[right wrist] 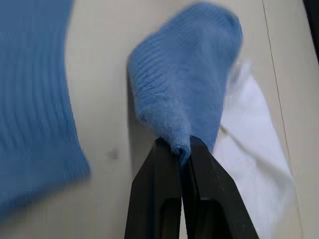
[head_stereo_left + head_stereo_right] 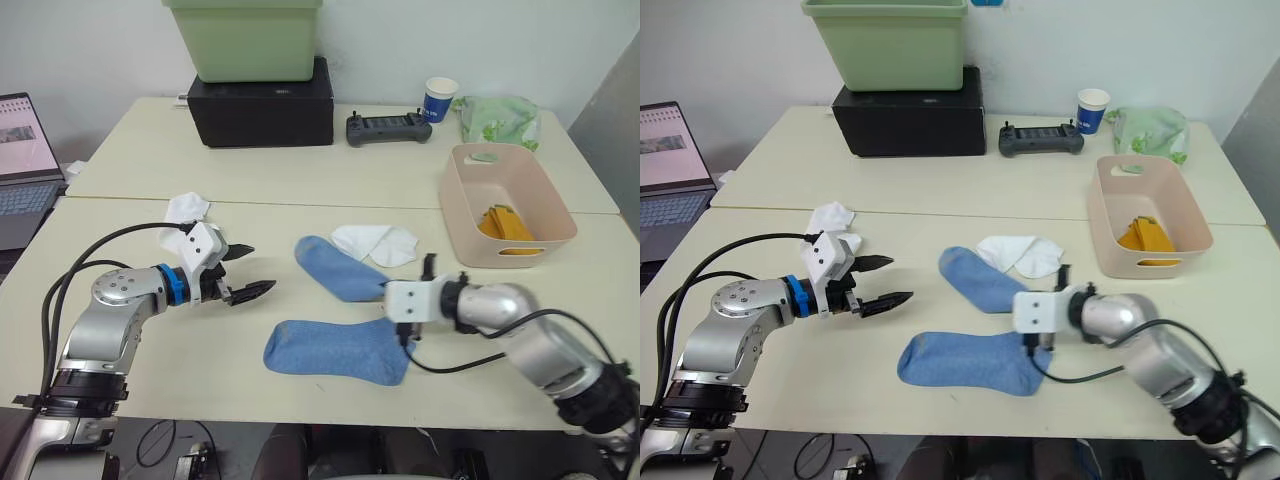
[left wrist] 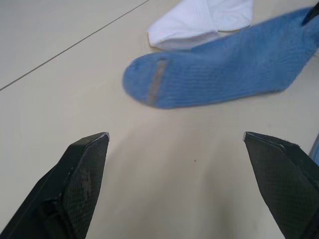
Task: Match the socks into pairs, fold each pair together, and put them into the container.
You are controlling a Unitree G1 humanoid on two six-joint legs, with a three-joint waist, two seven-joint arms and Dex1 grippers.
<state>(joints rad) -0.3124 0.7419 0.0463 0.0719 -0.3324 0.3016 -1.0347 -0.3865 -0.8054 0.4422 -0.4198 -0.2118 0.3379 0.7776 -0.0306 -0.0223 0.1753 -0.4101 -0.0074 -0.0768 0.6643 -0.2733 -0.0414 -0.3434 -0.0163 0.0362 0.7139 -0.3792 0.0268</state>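
Right hand (image 1: 182, 149) is clamped on the cuff edge of one light blue sock (image 2: 335, 268), which lies on the surface (image 2: 300, 180) beside a white sock (image 2: 375, 243); the second light blue sock (image 2: 335, 352) lies flat just nearer the robot, apart from the first. Left hand (image 2: 248, 270) hangs released, fingers spread wide, over bare surface with nothing in it. The other white sock (image 2: 186, 209) sits bunched behind the left hand, and the mustard-orange pair (image 2: 508, 227) is already in the pink container (image 2: 460, 215). Risks, as I judge them: the pinch is thin (just a fold of cuff between the fingertips), so a quick drag could pull it free; the held sock touches the white one in the right wrist view, so moving it may drag that along and muddle the pairs; laying it crooked over its mate would give a sloppy fold. Writing: the blue paper cup (image 2: 440, 98) shows no legible print, the laptop (image 2: 25, 160) screen text is too small to read, and no brand is readable on the black controller (image 2: 388, 128) or green bin (image 2: 245, 38).
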